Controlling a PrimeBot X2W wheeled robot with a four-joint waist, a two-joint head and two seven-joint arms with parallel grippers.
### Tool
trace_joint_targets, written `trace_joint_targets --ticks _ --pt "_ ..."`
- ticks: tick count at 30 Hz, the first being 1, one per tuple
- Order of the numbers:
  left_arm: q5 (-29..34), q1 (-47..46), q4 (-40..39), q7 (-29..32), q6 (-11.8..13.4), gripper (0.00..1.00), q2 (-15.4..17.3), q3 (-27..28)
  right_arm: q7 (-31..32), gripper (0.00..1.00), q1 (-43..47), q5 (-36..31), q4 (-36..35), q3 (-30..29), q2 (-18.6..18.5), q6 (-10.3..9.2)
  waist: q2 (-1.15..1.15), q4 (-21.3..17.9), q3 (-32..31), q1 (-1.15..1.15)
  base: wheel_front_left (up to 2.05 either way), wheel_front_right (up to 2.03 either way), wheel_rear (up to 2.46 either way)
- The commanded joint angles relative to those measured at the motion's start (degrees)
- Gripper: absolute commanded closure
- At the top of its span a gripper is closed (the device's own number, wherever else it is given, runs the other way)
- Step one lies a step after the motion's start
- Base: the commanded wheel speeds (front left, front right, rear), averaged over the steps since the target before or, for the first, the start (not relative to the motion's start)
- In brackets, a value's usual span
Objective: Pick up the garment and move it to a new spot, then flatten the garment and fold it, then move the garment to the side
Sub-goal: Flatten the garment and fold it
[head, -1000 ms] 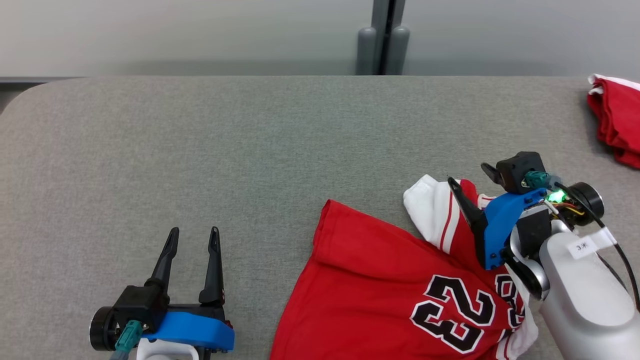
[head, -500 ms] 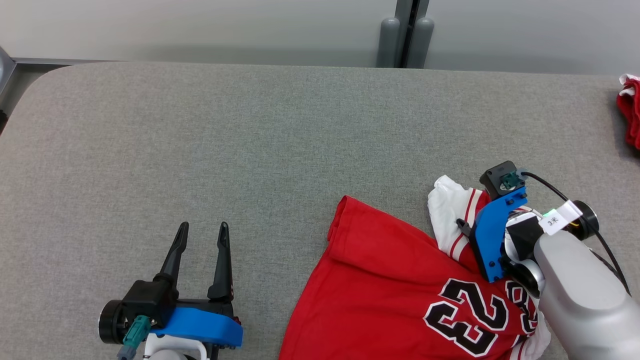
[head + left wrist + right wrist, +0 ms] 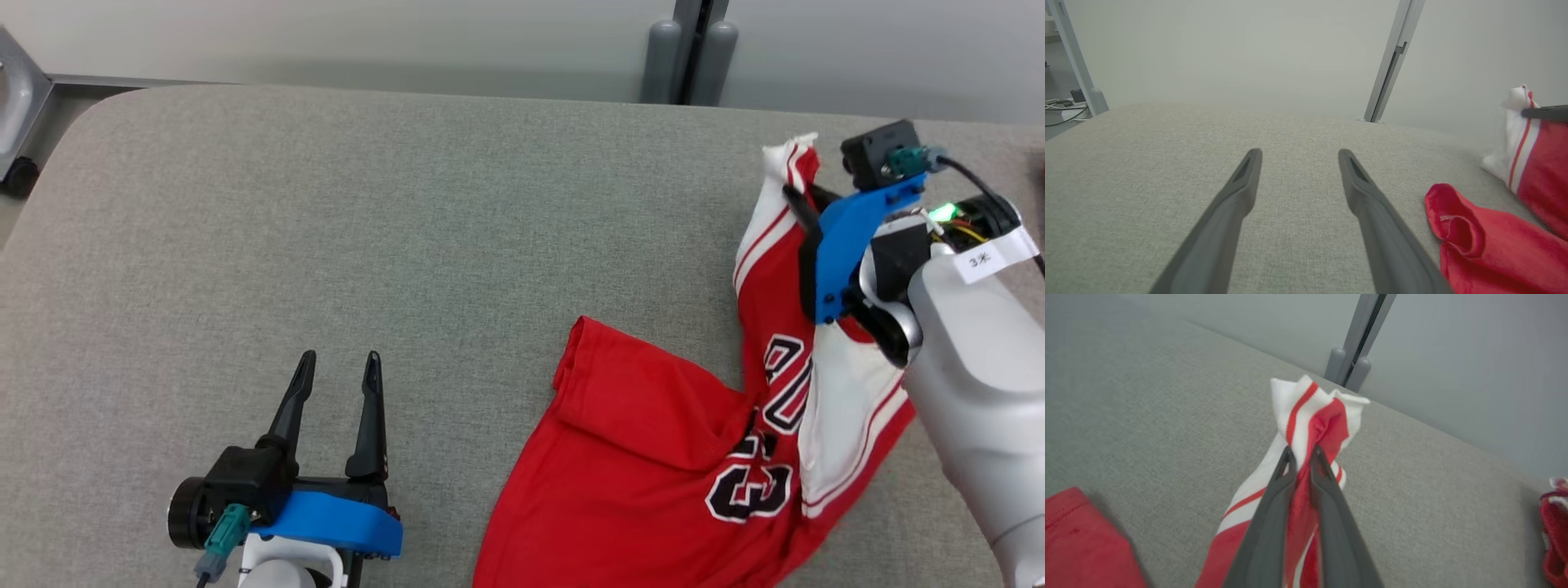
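The garment (image 3: 653,457) is a red jersey with white trim and black numbers, lying at the lower right of the grey table (image 3: 408,204). My right gripper (image 3: 796,196) is shut on a bunched white-and-red edge of it and holds that part raised, so the cloth drapes down from the fingers. In the right wrist view the gripper (image 3: 1300,451) pinches the trim of the garment (image 3: 1306,412). My left gripper (image 3: 340,363) stands open at the lower left, apart from the cloth. The left wrist view shows that gripper (image 3: 1298,153) with nothing between its fingers, the garment (image 3: 1474,241) off to its right.
Another red-and-white cloth (image 3: 1553,522) lies at the table's far right edge. A grey post (image 3: 694,49) stands behind the table against the wall. A metal frame (image 3: 16,98) sits beyond the rounded left corner.
My right gripper has shut on the garment's trimmed edge and lifted it up and away, stretching the cloth. The head camera has shifted. The left gripper has stayed put.
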Motion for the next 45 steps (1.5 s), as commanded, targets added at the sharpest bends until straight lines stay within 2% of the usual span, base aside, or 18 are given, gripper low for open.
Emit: trace_joint_targets --ticks 1,7,9,10,17,22,25,29,35,39,45 --pt "-0.20 -0.63 -0.05 -0.26 0.25 0.00 -0.03 -0.06 -2.67 1.00 -2.87 -0.80 1.93 -1.90 1.13 0.03 0.00 0.69 0.39 0.00 0.00 0.00 0.00" --pt "-0.71 -1.47 0.11 -0.26 0.41 0.00 -0.03 -0.87 -10.27 1.00 -7.92 -4.90 10.20 -6.34 4.47 0.02 0.00 2.45 1.21 0.00 0.00 0.00 0.00" --pt "-0.86 -1.34 0.19 -0.26 0.55 0.00 -0.04 -1.06 -11.14 0.04 -8.85 -5.77 13.06 -6.41 5.58 0.01 0.00 2.69 1.23 0.00 0.00 0.00 0.00" --pt "-0.93 -1.22 0.18 -0.26 0.54 0.00 -0.04 -1.12 -11.94 0.00 -9.35 -5.97 14.17 -6.73 5.94 0.02 0.00 2.70 1.18 0.00 0.00 0.00 0.00" --pt "-0.38 0.26 0.28 -0.26 0.87 0.00 -0.02 -0.28 -19.52 0.00 -6.88 -5.75 18.23 -5.54 7.56 0.02 0.00 0.95 -0.61 0.00 0.00 0.00 0.00" --pt "0.92 1.59 0.26 -0.26 0.48 0.00 -0.02 0.92 -26.43 0.00 -2.79 -2.82 16.32 -4.48 6.82 0.02 0.00 -1.66 -3.10 0.00 0.00 0.00 0.00" --pt "1.47 2.45 0.20 -0.26 0.34 0.00 -0.03 1.82 -27.87 0.00 -0.38 -1.59 14.31 -4.15 6.30 0.02 0.00 -2.89 -4.20 0.00 0.00 0.00 0.00" --pt "2.43 3.99 -0.17 -0.26 0.02 0.00 -0.05 3.42 -28.91 0.00 6.02 0.97 7.87 -4.25 4.89 0.02 0.00 -5.20 -5.83 0.00 0.00 0.00 0.00" --pt "3.02 5.68 -0.67 -0.25 -0.44 0.00 -0.03 4.59 -28.96 0.00 20.09 0.84 -7.79 -7.24 3.42 0.02 0.00 -6.95 -7.06 0.00 0.00 0.00 0.00" --pt "3.23 5.95 -0.70 -0.26 -0.69 0.00 -0.01 4.74 -28.96 0.00 30.83 -0.87 -17.61 -10.69 4.55 0.03 0.00 -6.85 -7.34 0.00 0.00 0.00 0.00" --pt "3.10 6.56 -1.06 -0.25 -0.60 0.00 -0.03 4.88 -28.95 0.00 44.40 -4.27 -29.35 -16.47 8.62 0.02 0.00 -6.26 -7.47 0.00 0.00 0.00 0.00"
